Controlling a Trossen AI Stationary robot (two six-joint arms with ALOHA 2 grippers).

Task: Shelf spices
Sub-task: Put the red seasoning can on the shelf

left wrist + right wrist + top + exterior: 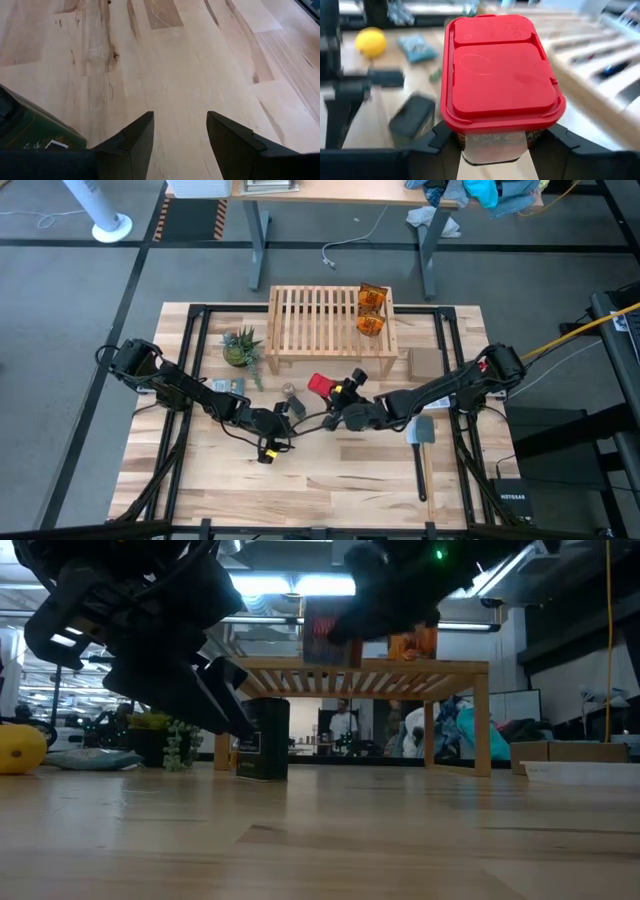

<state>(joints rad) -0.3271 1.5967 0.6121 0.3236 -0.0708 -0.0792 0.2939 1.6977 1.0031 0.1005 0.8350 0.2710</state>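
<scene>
Right gripper (495, 142): dark two-finger pincer, closed part-way on a red-lidded spice tin (500, 82) with a printed label below the lid; one finger presses each side of the tin. In the high view the right gripper (345, 395) carries the red-lidded tin (320, 385) above the middle of the worktop, just in front of the shelf's front edge; in the low view the tin hangs clear of the table surface.

Left gripper (179, 145): dark two-finger pincer, fingers apart with only bare wood between them, holding nothing. It sits low over the worktop a little left of centre (282, 418), close to the right gripper.

Dark grey rectangular box (263, 738): upright on the worktop just beside the left gripper's fingers, in front of the shelf; seen from above at (296, 408).

Low light-wood slatted shelf (300, 320): stands at the middle of the worktop's far edge. Two orange packets (372, 310) stand on its right end, one behind the other.

Small clear jar (289, 391): on the worktop between the shelf's front edge and the grey box.

Other items: small green potted plant (241, 347) left of the shelf; yellow round toy (20, 750) near the left edge; light-wood worktop (330, 480).
</scene>
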